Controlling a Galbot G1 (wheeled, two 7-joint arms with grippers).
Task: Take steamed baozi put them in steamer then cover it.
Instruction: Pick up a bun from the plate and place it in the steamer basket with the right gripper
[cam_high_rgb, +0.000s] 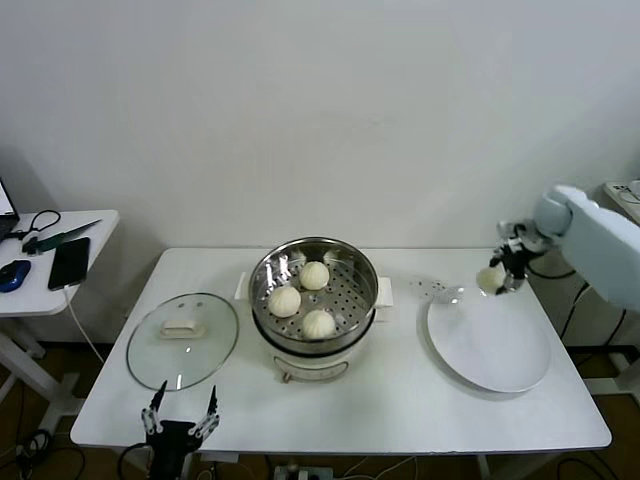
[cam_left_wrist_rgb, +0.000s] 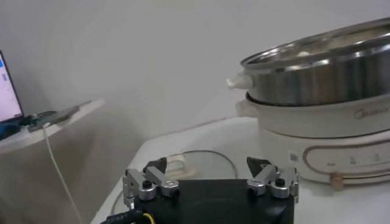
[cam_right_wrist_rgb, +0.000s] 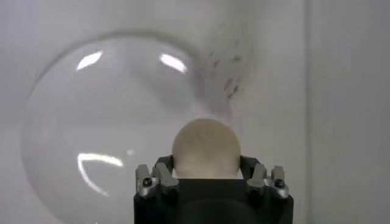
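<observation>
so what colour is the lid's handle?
White, a rectangular handle on the clear glass lid, best seen in the head view.

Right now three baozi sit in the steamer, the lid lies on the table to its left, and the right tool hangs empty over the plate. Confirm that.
Not quite: the right tool is not empty; it is shut on the fourth baozi above the plate, as the right wrist view shows. The rest holds: three baozi in the steamer, and the lid on the table to its left.
</observation>
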